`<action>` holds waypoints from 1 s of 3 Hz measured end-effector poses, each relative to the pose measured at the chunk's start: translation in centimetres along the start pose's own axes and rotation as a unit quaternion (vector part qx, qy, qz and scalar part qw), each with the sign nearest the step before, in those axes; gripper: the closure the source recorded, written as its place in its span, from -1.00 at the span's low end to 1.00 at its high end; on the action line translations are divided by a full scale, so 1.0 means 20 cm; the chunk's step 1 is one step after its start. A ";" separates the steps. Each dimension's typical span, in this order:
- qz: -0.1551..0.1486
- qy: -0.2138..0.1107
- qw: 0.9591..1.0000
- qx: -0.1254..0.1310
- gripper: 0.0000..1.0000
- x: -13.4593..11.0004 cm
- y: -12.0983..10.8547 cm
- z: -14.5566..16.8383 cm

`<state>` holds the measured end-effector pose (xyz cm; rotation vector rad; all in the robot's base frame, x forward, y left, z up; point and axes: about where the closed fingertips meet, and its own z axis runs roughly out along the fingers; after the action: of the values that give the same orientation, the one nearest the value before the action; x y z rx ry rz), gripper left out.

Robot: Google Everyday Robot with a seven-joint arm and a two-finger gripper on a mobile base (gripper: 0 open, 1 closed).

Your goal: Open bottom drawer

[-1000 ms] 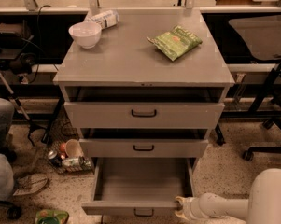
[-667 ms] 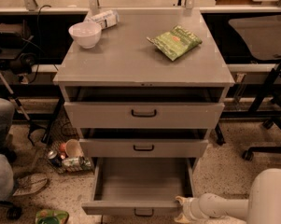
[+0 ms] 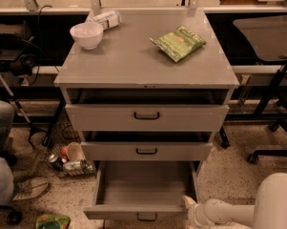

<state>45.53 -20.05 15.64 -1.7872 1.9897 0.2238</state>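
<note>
The grey cabinet (image 3: 145, 61) has three drawers. The bottom drawer (image 3: 145, 185) is pulled far out, showing its plain grey inside; its front panel (image 3: 133, 213) with a small black loop handle (image 3: 146, 217) sits at the bottom edge of the view. My gripper (image 3: 188, 205) is at the drawer's front right corner, at the end of my white arm (image 3: 238, 213) coming in from the lower right. The top drawer (image 3: 147, 117) and middle drawer (image 3: 146, 150) are each slightly out.
A white bowl (image 3: 87, 35), a white packet (image 3: 105, 19) and a green chip bag (image 3: 179, 43) lie on the cabinet top. A basket of cans and cups (image 3: 69, 160) sits on the floor at left. A person's leg and shoe (image 3: 9, 180) are far left; a chair base (image 3: 269, 151) right.
</note>
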 end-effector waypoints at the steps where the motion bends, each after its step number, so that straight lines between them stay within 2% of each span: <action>1: -0.013 0.002 1.000 -0.009 -1.00 -0.03 0.01 0.02; 3: -0.065 0.017 0.997 -0.036 -0.96 -0.13 -0.01 0.04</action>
<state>45.94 -17.49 16.10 -1.9696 1.9016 0.2281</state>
